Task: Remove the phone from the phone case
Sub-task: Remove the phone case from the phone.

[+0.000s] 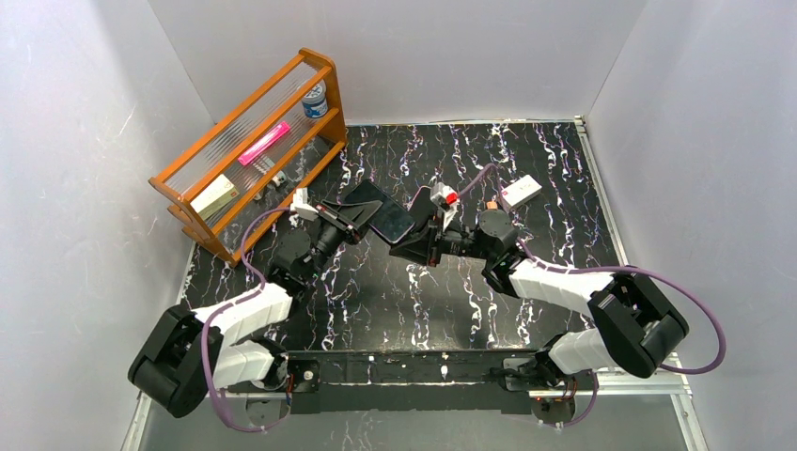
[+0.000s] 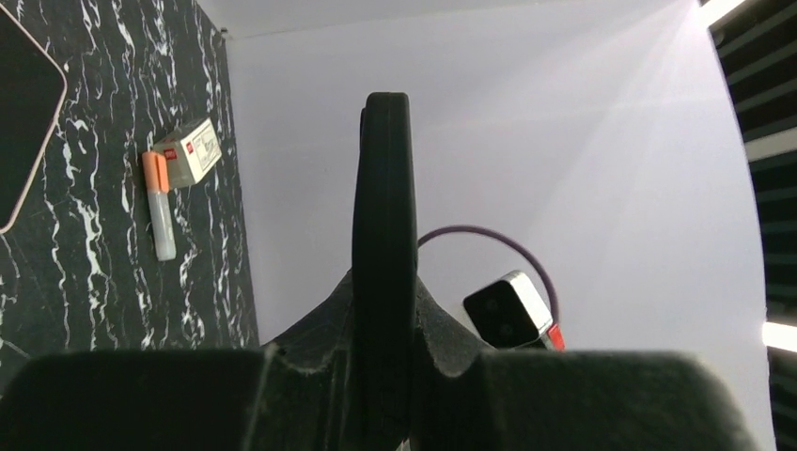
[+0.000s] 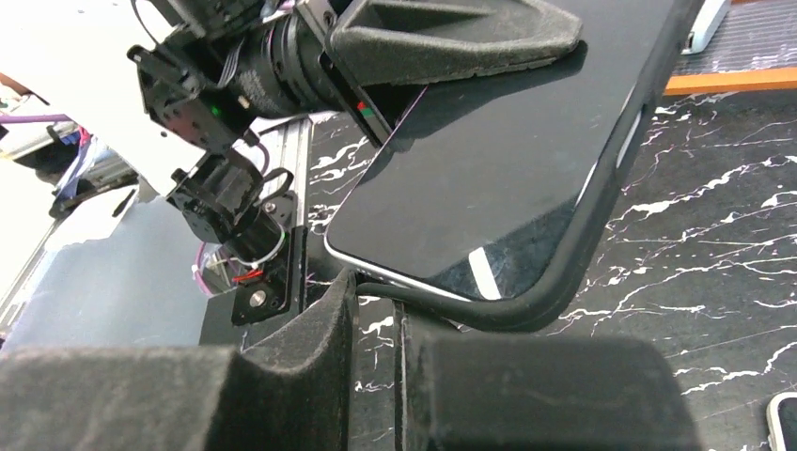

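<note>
The phone in its black case is held above the table between both grippers. In the right wrist view its dark screen faces up. The black case wraps the right edge and is peeled off the silver near corner. My left gripper is shut on the far end. In the left wrist view the case stands edge-on between my left gripper. My right gripper is at the near corner. Its jaws are almost closed at the loose case lip.
A wooden shelf with small items stands at the back left. A white box and an orange-capped tube lie at the back right. Another dark flat device lies on the marble table.
</note>
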